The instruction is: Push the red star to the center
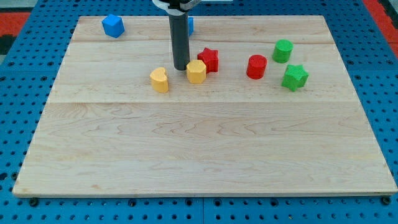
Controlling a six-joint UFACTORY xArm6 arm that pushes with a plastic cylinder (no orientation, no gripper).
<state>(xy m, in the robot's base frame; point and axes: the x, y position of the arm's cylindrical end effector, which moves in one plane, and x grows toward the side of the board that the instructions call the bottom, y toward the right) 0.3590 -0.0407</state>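
The red star (pixel 209 59) lies on the wooden board (pixel 205 149) above the board's middle. A yellow hexagonal block (pixel 196 71) touches its lower left side. My tip (pixel 181 66) stands just left of the yellow hexagon and left of the red star, close to both. A yellow heart-shaped block (pixel 160 79) lies lower left of the tip.
A red cylinder (pixel 256 66), a green cylinder (pixel 282 50) and a green star (pixel 294 77) lie to the right. A blue block (pixel 113 25) sits at the top left. Another blue block (pixel 190 25) is mostly hidden behind the rod.
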